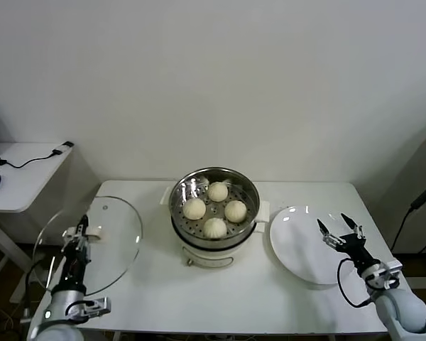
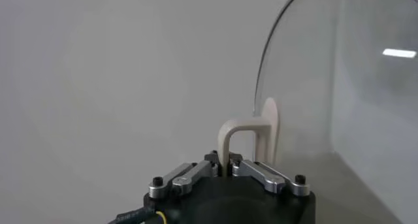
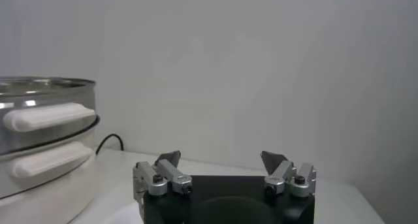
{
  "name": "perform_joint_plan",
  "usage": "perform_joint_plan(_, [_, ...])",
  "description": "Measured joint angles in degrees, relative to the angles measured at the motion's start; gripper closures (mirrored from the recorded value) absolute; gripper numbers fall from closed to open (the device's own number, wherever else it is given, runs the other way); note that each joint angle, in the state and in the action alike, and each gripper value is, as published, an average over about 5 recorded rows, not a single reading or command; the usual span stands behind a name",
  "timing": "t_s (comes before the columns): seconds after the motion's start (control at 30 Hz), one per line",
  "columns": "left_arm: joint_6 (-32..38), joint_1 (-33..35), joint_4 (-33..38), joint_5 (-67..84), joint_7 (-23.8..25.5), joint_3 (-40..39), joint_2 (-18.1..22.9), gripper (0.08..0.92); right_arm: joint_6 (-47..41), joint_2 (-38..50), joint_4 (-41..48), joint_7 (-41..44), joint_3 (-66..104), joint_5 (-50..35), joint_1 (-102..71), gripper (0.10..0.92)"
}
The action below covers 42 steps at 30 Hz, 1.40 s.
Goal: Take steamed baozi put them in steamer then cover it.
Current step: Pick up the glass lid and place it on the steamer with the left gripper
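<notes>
Four off-white baozi (image 1: 214,209) lie in the shiny steamer (image 1: 250,193) on its white pot base at the table's middle. My left gripper (image 1: 80,232) is shut on the white handle (image 2: 249,137) of the clear glass cover (image 1: 110,245) and holds the cover tilted up over the table's left end. In the left wrist view the glass (image 2: 339,75) rises beside the handle. My right gripper (image 1: 339,229) is open and empty above the white plate (image 1: 302,249). It also shows open in the right wrist view (image 3: 222,159), with the steamer (image 3: 39,108) off to one side.
The flat white plate lies to the right of the steamer. A side desk (image 1: 21,174) with a cable and a blue mouse stands at the far left. The table's front edge (image 1: 234,330) runs between my arms. A pale wall stands behind.
</notes>
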<state>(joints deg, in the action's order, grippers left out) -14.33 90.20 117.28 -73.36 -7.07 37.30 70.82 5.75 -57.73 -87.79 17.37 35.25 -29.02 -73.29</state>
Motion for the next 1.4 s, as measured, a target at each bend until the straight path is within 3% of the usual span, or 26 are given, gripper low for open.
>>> perform_joint_plan(0.3, [-13.3,-8.1,5.2,-1.2,8.6,-11.2,-7.5,0.85,0.0,0.1,2.4,-0.5,-1.5,1.5,3.0,0.203])
perform_joint_plan(0.57, [-22.1,-21.8,5.4,-6.5,20.3,-25.1,-7.7,0.85,0.4,-0.2,4.6,-0.6,-1.9,2.6,4.8,0.203])
perform_joint_plan(0.93, [-27.5,-34.5,-1.7,-15.3,29.1,-37.7,2.9,0.85,0.4,-0.2,5.3,-0.3,-1.0,3.1,4.9,0.203])
perform_joint_plan(1.4, [-27.9,-40.3,-14.3,-20.7,29.8,-44.9,16.3,0.85,1.1,-0.1,5.7,0.9,1.4,3.6,3.3,0.203])
